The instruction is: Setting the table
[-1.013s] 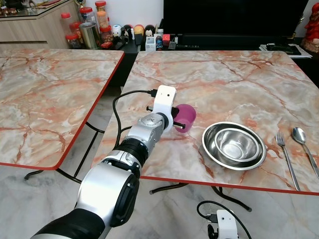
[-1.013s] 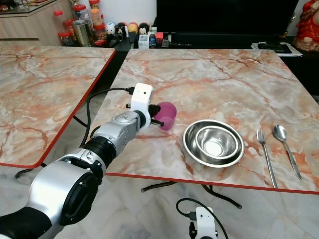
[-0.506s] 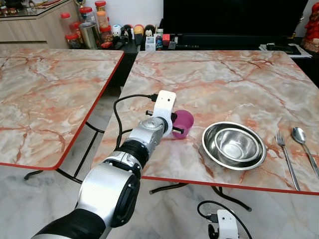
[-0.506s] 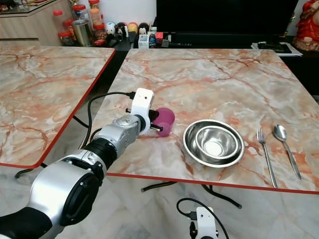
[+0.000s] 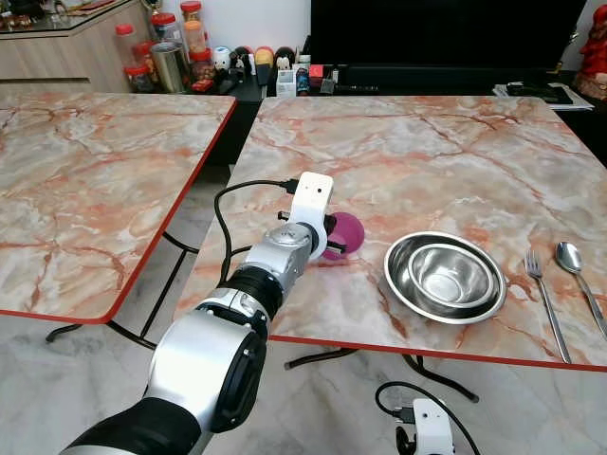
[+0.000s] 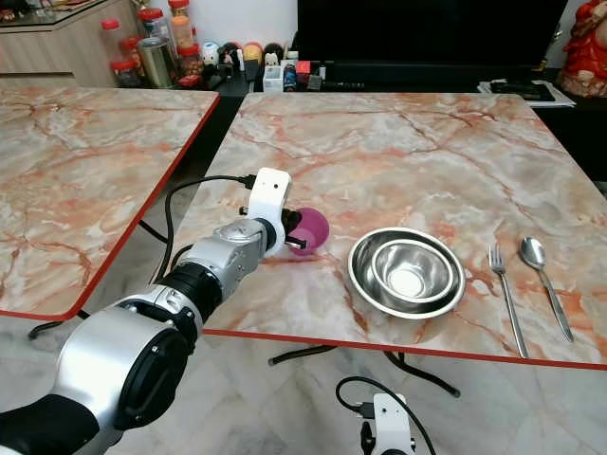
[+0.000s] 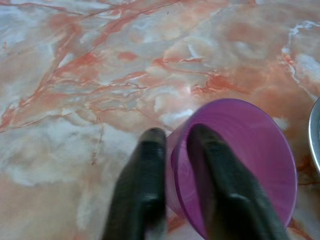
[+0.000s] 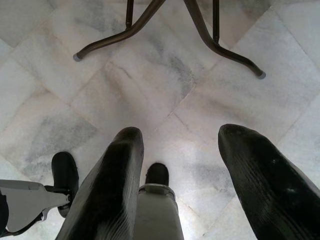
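My left hand's fingers stand apart around the wall of the purple cup (image 5: pixel 343 233) on the worktop (image 5: pixel 427 152), left of the nested bowls (image 5: pixel 444 276). Left wrist view: one finger (image 7: pixel 215 185) inside the rim, one outside, for placing. Right hand (image 8: pixel 175 185) hangs open above the floor.

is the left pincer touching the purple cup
No clear touch: the left wrist view shows the left pincer loose around the purple cup's rim, one finger inside, one outside.
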Motion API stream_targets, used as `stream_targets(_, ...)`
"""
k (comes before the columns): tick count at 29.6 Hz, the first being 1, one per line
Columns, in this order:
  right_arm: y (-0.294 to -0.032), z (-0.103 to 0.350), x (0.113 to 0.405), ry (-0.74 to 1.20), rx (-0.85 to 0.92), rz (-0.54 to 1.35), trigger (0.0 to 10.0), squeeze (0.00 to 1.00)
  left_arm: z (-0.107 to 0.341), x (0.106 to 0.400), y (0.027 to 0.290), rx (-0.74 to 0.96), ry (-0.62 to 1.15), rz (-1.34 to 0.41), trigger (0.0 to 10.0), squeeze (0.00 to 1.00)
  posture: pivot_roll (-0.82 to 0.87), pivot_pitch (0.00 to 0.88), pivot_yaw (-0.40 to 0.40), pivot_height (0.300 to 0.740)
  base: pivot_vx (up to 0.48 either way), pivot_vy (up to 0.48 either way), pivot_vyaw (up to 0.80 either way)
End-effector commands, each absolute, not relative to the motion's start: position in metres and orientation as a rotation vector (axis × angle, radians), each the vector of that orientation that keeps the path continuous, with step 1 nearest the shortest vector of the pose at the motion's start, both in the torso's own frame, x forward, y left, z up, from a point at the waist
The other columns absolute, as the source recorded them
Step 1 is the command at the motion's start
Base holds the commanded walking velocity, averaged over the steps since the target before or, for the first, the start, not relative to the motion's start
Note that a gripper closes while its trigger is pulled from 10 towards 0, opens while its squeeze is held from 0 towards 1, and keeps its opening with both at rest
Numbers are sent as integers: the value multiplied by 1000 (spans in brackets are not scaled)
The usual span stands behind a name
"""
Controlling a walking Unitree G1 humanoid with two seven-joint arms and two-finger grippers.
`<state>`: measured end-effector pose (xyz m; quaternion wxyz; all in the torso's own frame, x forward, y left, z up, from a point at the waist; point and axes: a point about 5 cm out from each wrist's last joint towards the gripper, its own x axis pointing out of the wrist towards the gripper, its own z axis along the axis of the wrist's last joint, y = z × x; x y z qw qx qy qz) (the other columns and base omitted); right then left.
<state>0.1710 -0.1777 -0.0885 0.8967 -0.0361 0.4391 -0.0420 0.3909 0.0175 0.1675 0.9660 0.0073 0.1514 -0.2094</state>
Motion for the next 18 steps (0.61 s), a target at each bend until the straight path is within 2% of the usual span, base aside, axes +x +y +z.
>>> stream_targets(1, -177, -87, 174, 900, -74, -88, 10000, 0, 165, 390, 18, 13, 321, -416, 10000, 1000, -42, 0, 41, 736, 0, 0, 0)
stream_targets(4, -177, -87, 174, 901, -75, -87, 10000, 0, 165, 391, 18, 9, 317, -415, 10000, 1000, -42, 0, 39, 736, 0, 0, 0)
stream_targets(5, -177, -87, 174, 901, -76, -88, 10000, 0, 166, 391, 19, 2, 310, -415, 10000, 863, -42, 0, 39, 736, 0, 0, 0)
stream_targets(6, -177, -87, 174, 901, -76, -88, 10000, 0, 167, 391, 19, -1, 306, -414, 10000, 0, -42, 0, 39, 736, 0, 0, 0)
stream_targets(18, -177, -87, 175, 899, -78, -85, 10000, 0, 175, 394, 19, -15, 258, -415, 10000, 0, -40, 0, 36, 736, 0, 0, 0)
